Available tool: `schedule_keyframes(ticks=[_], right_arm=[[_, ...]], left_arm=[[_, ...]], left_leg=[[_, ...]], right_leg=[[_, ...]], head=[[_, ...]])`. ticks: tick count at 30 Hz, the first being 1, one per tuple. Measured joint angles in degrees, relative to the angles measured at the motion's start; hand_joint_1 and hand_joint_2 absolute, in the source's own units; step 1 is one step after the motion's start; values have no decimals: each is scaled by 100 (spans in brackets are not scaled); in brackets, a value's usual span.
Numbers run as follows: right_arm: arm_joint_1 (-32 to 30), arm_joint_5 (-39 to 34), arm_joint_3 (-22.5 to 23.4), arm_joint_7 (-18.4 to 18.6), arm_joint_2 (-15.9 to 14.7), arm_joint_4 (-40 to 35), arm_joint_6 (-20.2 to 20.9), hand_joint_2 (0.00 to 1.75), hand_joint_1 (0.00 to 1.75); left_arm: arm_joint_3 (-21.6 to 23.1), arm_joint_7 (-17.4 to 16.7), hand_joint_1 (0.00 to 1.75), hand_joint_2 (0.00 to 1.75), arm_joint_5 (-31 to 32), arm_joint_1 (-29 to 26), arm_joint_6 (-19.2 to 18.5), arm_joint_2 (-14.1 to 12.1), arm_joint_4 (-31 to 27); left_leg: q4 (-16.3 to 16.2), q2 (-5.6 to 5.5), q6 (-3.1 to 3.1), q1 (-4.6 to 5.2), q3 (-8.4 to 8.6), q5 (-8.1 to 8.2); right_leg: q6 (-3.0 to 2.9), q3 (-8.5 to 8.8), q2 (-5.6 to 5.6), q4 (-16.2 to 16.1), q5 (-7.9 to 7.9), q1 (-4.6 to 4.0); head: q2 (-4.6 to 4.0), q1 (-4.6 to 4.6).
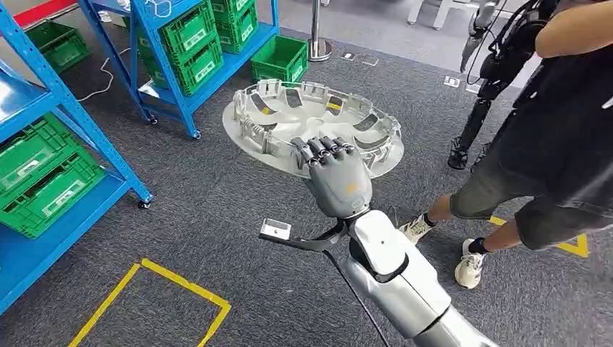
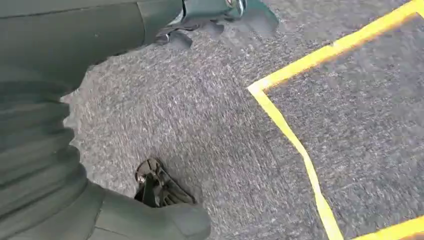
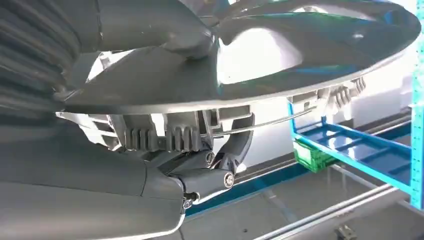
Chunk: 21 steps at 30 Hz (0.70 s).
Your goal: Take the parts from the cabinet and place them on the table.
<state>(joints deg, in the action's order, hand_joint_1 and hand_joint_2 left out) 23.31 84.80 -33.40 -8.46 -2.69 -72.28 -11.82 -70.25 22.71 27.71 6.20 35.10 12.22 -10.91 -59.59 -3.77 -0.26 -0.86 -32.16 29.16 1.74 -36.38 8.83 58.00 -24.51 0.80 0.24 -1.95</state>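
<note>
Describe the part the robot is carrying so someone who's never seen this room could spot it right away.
Start at the blue shelving stacked with green crates on the left, then look right, above the grey carpet. There the right hand grips the near rim of a wheel cover. It is the one big round silver disc, with clips along its rim.

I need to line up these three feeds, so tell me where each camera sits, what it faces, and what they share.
Head view: high on the body, looking down at carpet, blue shelving and a person; the right robot hand grips a silver wheel cover.
Left wrist view: faces the carpet and yellow tape; grey cover of the left robot hand.
Right wrist view: close behind the right hand, under the cover.
Shared: wheel cover, head and right wrist.
</note>
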Motion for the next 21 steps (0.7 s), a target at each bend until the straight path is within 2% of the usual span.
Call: schedule_keyframes(ticks=[1,2,3,4,6,7,8,9,10,11,12,13,16,17,18,19,20,21], right_arm=[[-11,-11,0,0,0,2,2,175,175],[-1,-13,-4,7,4,4,9,175,175],[-1,-17,-11,26,35,7,13,175,175],[-8,-17,-15,29,50,13,13,175,175],[-12,-11,-35,57,90,33,13,175,175],[-12,0,-42,89,100,48,13,175,175],[-17,20,-42,142,107,61,22,175,175],[-31,61,-42,237,114,63,50,175,175],[-46,103,-42,293,122,63,72,175,175],[-56,157,-33,346,129,55,102,175,175],[-65,184,-24,363,131,33,118,175,175],[-71,214,-20,367,151,15,131,175,175],[-68,245,9,335,164,-7,170,175,175],[-66,245,15,319,166,-20,181,175,175],[-73,243,17,315,182,-37,184,175,175],[-51,243,20,317,206,-39,195,175,175],[-47,245,20,306,234,-39,194,175,175],[-49,249,17,295,262,-39,197,175,175]], left_arm=[[0,-20,0,175,48,3,0,15,2],[0,-40,0,175,108,13,0,11,-2],[0,-53,0,175,164,8,-4,15,0],[0,-72,0,175,173,-1,-7,17,0],[0,-98,0,175,175,-10,-9,15,-2],[0,-96,0,175,175,-8,-15,11,-7],[0,-79,0,175,175,-2,-42,9,-7],[0,-33,0,175,175,4,-70,4,-9],[2,-9,0,175,175,11,-88,2,-11],[0,15,0,175,175,16,-105,-2,-13],[0,22,0,175,173,19,-107,-7,-15],[0,33,0,175,166,20,-112,-18,-17],[0,52,0,175,155,43,-116,-26,-17],[0,55,0,175,149,59,-116,-22,-17],[0,57,0,175,149,68,-118,-22,-18],[0,66,0,175,149,72,-116,-22,-17],[2,57,0,175,147,67,-114,-22,-17],[2,39,0,175,131,58,-98,-20,-15]], left_leg=[[61,95,63,-54,10,-42],[83,165,94,-44,18,-53],[83,255,120,-31,15,-54],[79,346,127,-22,11,-49],[78,464,133,-21,9,-43],[78,526,131,-22,7,-40],[76,614,128,-23,9,-36],[75,691,114,-24,17,-26],[73,763,100,-27,31,-11],[66,823,77,-29,50,5],[58,879,40,-10,65,29],[49,935,-7,27,62,57],[126,1105,-109,16,143,54],[128,1159,-155,8,175,80],[54,945,-180,-17,144,158],[-213,680,-174,-18,24,345],[-665,516,-167,-16,-191,570],[-1135,431,-164,-6,-433,759]], right_leg=[[3,-22,-109,25,-23,8],[30,-94,-500,179,-132,-43],[61,-274,-712,547,-350,-41],[81,-511,-797,1050,-588,-26],[101,-764,-824,1591,-783,-13],[110,-858,-832,1795,-828,-4],[120,-867,-842,1815,-776,14],[123,-718,-865,1540,-603,27],[114,-432,-917,1043,-375,29],[103,-116,-1057,486,-168,25],[76,111,-1368,40,-128,-1],[23,104,-1333,29,-107,-39],[-70,55,-1099,35,-102,-80],[-123,80,-1029,-5,-78,-44],[-148,110,-977,-31,-67,-19],[-189,110,-928,-30,-63,-15],[-213,110,-860,-30,-65,-18],[-229,110,-788,-30,-71,-29]], head=[[0,-2],[0,-39],[0,-57],[0,-55],[0,-57],[0,-57],[0,-59],[0,-59],[0,-59],[0,-59],[0,-59],[0,-46],[0,-37],[0,-37],[0,-28],[0,-13],[0,26],[0,50]])
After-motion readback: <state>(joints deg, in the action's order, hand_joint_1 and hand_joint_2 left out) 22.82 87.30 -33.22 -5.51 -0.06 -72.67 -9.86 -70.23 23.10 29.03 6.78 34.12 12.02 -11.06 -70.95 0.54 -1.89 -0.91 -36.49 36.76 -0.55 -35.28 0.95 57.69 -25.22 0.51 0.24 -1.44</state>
